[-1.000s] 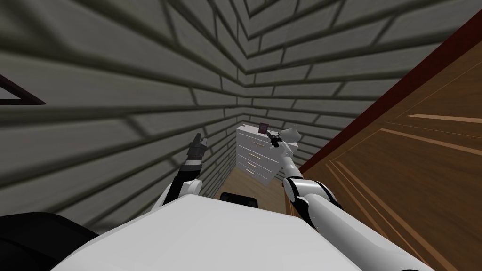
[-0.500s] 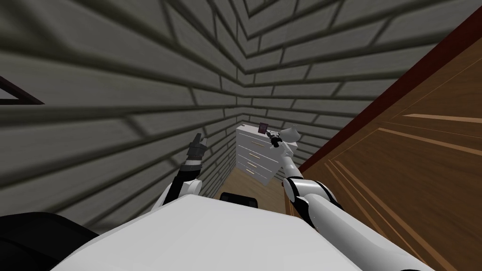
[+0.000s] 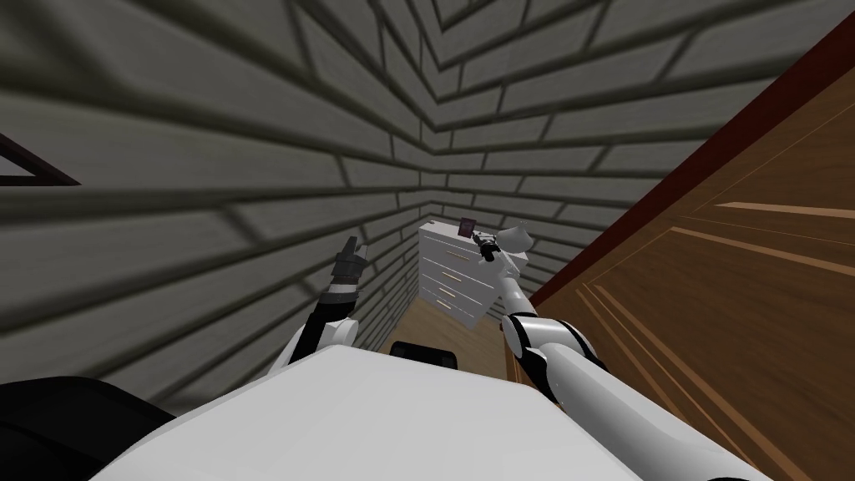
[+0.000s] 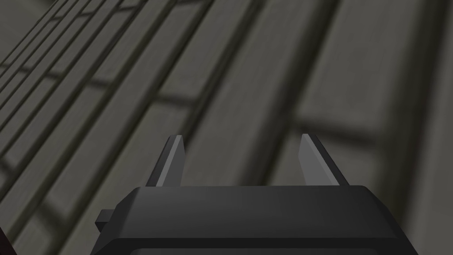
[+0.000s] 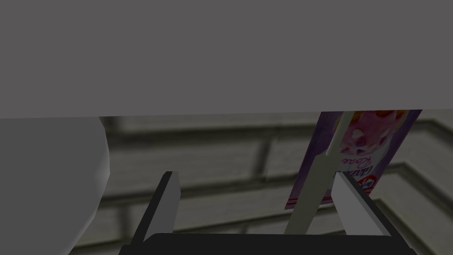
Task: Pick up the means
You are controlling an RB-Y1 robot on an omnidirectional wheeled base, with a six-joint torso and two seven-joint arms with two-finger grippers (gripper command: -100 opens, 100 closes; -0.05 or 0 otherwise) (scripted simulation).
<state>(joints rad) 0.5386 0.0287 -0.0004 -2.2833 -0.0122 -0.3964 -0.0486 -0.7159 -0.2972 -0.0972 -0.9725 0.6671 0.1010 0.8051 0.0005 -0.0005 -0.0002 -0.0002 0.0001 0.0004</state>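
Observation:
A small purple package [image 3: 467,226] with a pink picture stands on top of a white chest of drawers [image 3: 451,280] in the corner. My right gripper [image 3: 483,242] is just beside it, over the chest's top. In the right wrist view the package [image 5: 354,155] sits off to one side, level with one finger, not between the two. The right gripper [image 5: 256,177] is open and holds nothing. The grey flat surface [image 5: 221,57] is the chest's top. My left gripper [image 3: 352,245] is raised near the brick wall; it [image 4: 241,138] is open and empty.
A white rounded object [image 3: 516,237] stands on the chest next to my right hand and appears [image 5: 48,177] on the other side of the gripper from the package. Grey brick walls [image 3: 250,167] close in on the left and behind; a wooden door [image 3: 735,275] stands at right.

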